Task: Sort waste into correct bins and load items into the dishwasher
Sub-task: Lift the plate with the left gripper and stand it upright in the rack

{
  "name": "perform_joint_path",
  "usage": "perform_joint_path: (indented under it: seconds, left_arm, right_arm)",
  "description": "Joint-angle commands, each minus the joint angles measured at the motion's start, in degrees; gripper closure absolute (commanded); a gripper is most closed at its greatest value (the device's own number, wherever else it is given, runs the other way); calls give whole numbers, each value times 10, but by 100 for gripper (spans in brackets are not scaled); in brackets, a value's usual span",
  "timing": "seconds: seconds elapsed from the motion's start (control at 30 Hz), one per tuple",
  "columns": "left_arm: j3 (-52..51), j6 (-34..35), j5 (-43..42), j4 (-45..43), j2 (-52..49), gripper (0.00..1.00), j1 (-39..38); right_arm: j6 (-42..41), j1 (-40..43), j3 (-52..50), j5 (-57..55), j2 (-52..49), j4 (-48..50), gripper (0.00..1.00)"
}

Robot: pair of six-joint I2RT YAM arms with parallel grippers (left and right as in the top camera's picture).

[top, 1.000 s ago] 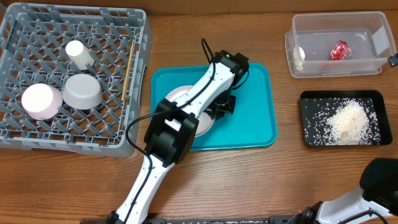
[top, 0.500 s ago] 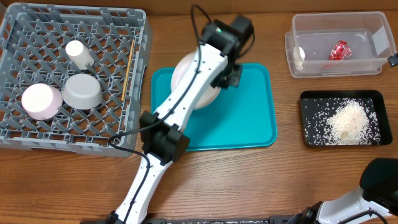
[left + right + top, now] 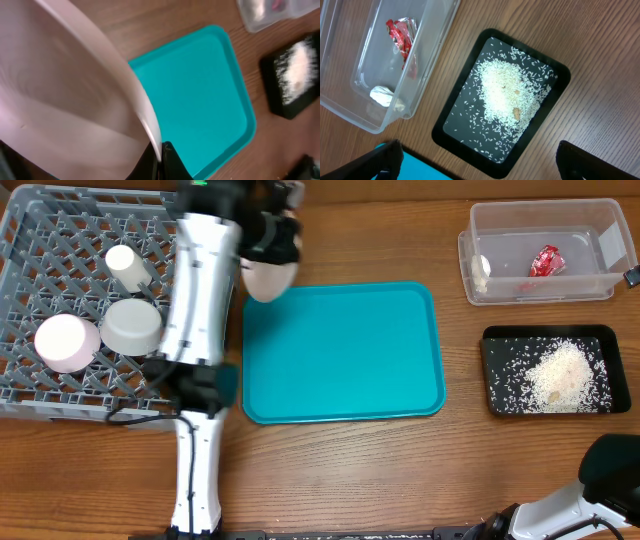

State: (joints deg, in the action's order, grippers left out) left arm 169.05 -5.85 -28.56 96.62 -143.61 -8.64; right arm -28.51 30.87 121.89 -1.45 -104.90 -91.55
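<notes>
My left gripper (image 3: 270, 235) is shut on the rim of the round white plate (image 3: 264, 278) and holds it tilted in the air, between the grey dish rack (image 3: 30, 395) and the teal tray (image 3: 340, 350). In the left wrist view the plate (image 3: 65, 100) fills the left side, pinched at my left gripper (image 3: 161, 155). The white cup (image 3: 125, 265), grey-blue bowl (image 3: 132, 327) and pink bowl (image 3: 66, 342) sit in the rack. The chopsticks are hidden by the arm. My right gripper (image 3: 480, 165) is open and empty above the black tray (image 3: 442, 135).
The clear tub (image 3: 540, 292) at the back right holds the red wrapper (image 3: 545, 260) and white tissue (image 3: 481, 270). The black tray (image 3: 495, 335) holds the rice (image 3: 560, 375). The left arm stretches over the rack's right edge.
My left gripper lifted the plate off the teal tray and carried it back and to the left, toward the rack. The right arm has not moved.
</notes>
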Motion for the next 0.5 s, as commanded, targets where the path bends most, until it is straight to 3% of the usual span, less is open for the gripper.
perform_joint_path:
  seconds: [0.0,0.17,0.47]
  left_arm:
    - [17,-131,-135,2,15,96,58]
    - [17,-219,-226,2,16,96,106]
    - [17,-263,-192,2,17,96,117]
  right_arm:
    - [-2,0,3,2,3,2,0]
    - [-2,0,3,2,3,2,0]
    - [-2,0,3,2,3,2,0]
